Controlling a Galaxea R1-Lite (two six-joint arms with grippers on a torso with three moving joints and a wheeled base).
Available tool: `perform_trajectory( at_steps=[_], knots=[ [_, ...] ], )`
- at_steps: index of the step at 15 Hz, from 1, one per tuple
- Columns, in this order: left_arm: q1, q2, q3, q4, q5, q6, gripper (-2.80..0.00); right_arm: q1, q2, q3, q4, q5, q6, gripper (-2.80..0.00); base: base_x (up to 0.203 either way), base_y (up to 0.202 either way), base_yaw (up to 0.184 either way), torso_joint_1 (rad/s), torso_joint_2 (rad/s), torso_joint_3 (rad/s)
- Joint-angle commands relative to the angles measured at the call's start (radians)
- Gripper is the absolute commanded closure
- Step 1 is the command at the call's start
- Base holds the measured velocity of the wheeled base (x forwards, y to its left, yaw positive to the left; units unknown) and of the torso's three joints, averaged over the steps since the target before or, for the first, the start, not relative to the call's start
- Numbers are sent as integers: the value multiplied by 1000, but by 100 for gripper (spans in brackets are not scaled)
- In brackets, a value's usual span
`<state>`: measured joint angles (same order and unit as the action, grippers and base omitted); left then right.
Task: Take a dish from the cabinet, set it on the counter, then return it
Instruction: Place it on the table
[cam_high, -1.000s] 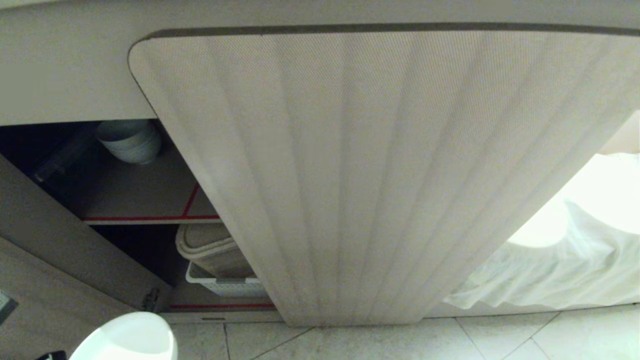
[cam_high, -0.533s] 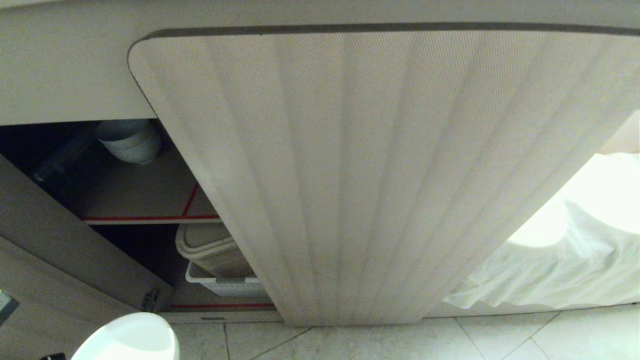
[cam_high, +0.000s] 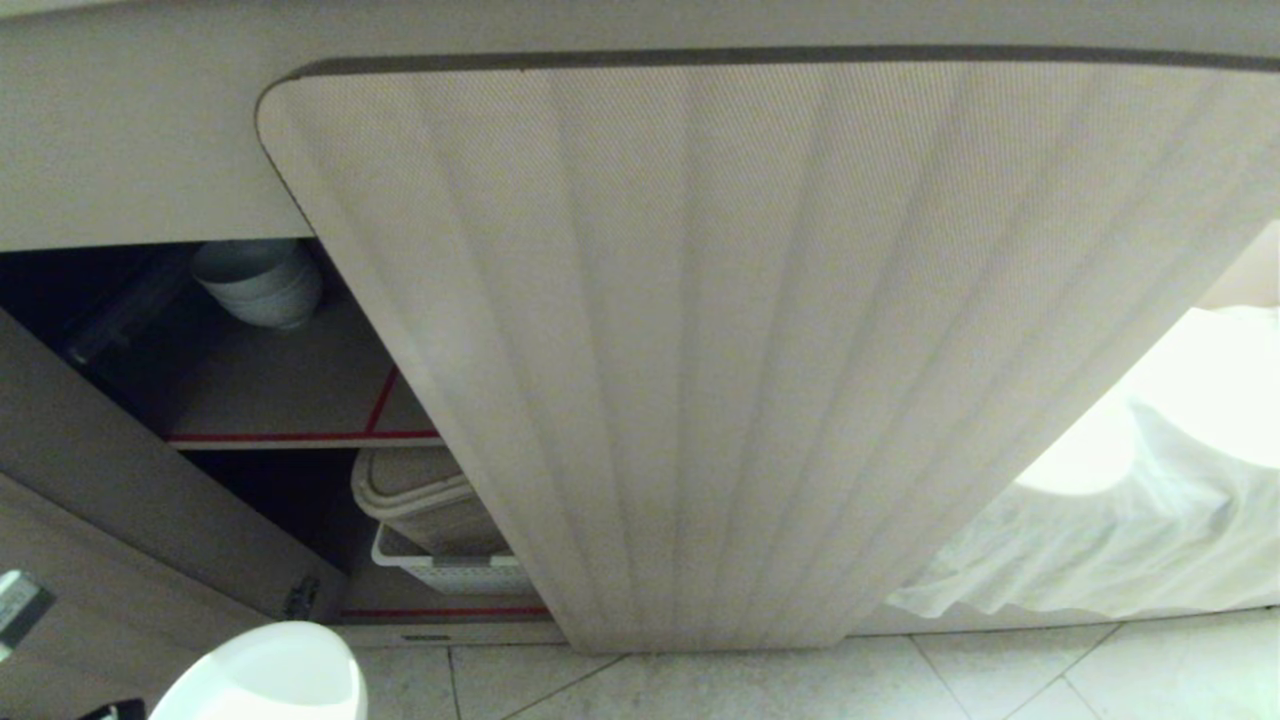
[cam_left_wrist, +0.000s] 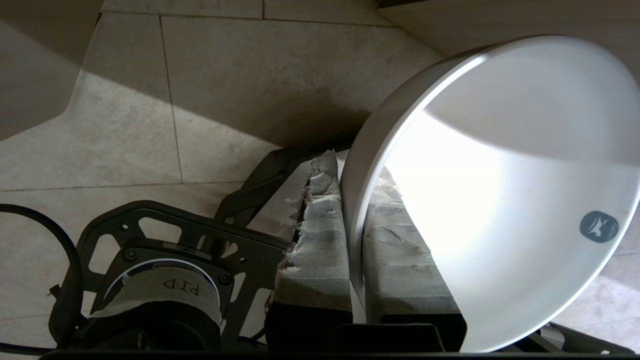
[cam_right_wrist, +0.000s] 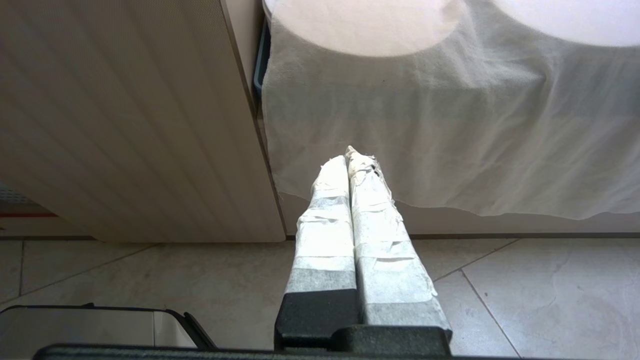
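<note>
Left gripper (cam_left_wrist: 352, 240): taped fingers (cam_left_wrist: 317, 250) clamped on the rim of the bowl (cam_left_wrist: 500, 190), one finger outside the wall, one inside. Bowl tilted, its hollow facing the wrist camera; a small round grey mark sits on the inner wall. Tiled floor (cam_left_wrist: 225, 85) lies behind it.

Head view: bowl (cam_high: 265, 675) at 7 o'clock, cut by the lower edge, just in front of the cabinet (cam_high: 150, 140) opening and outside it. A closed fluted door (cam_high: 750, 350) fills the centre. Behind it, at 9 to 10 o'clock, the dark interior: a stack of white bowls (cam_high: 258, 282) on a shelf (cam_high: 290, 390) edged with a red strip. Below that shelf, at 8 o'clock, a white basket (cam_high: 450, 572) with a beige container in it. Second door (cam_high: 100, 470) stands open at 8 to 9 o'clock, hinge near its foot.

White cloth (cam_high: 1100, 540) drapes at 4 o'clock, brightly lit.

Right gripper (cam_right_wrist: 352, 160): taped fingers pressed together, nothing between them, pointing towards the cloth (cam_right_wrist: 450, 125), beside the fluted door's (cam_right_wrist: 125, 125) edge, above the floor.
</note>
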<state>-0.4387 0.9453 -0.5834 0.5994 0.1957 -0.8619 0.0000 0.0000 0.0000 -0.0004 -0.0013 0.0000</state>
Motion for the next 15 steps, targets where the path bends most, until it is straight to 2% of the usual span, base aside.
perform_trajectory(
  at_steps=[1,15],
  knots=[
    [0,18,-1,3,1,-5,0,0,0,0,0,0,0,0,0,0,0,0,0,0],
    [0,33,-1,2,-2,-5,0,0,0,0,-1,0,0,0,0,0,0,0,0,0]
  ],
)
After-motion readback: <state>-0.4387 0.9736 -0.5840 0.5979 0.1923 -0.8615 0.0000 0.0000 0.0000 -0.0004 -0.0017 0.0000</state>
